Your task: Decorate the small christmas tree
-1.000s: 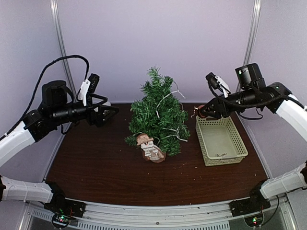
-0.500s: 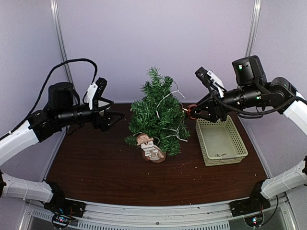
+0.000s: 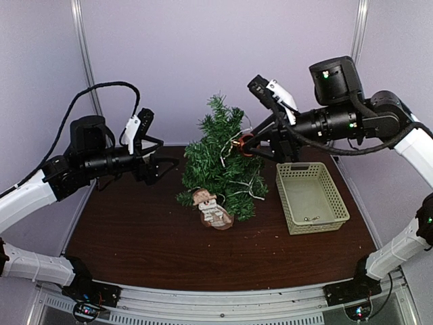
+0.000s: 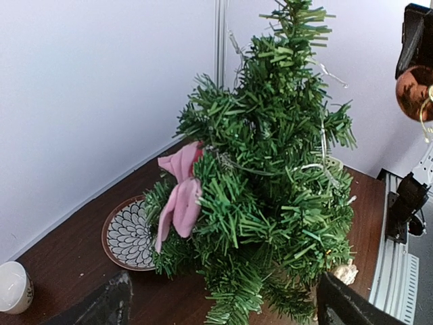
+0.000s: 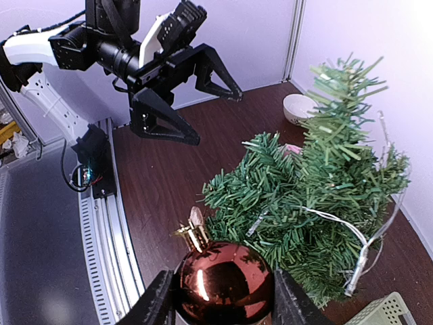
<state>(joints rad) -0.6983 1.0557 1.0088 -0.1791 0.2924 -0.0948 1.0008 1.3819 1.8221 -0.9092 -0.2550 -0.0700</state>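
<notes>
From the overhead camera I have the small christmas tree (image 3: 223, 161) standing just above the centre of the frame, toward the back of the dark brown table (image 3: 135, 237). It is upright, with dark green bristly branches that widen toward the bottom and a pointed tip leaning slightly left. A thin white light string (image 5: 355, 237) loops across its right side. In the left wrist view a pink bow (image 4: 179, 200) sits on a branch on the tree's left side. A small snowman figure (image 3: 212, 210) stands against the foot of the tree in the overhead view and hides the base from me.

My right gripper (image 5: 224, 298) is clamped on a shiny copper-red bauble (image 5: 223, 279), one finger on each side of it and its gold cap pointing up and left. In the overhead view the bauble hangs right at the upper right branches, though I cannot tell whether it touches them.

My left gripper (image 3: 164, 154) hovers to the left of the tree, its fingers spread wide with nothing between them, pointing at the tree and clear of the branches.

A pale green basket (image 3: 311, 196) sits on the table to the right of the tree. In the left wrist view a patterned dish (image 4: 125, 233) lies at the lower left beside the tree, and a small white cup (image 4: 13, 286) is in the bottom left corner
</notes>
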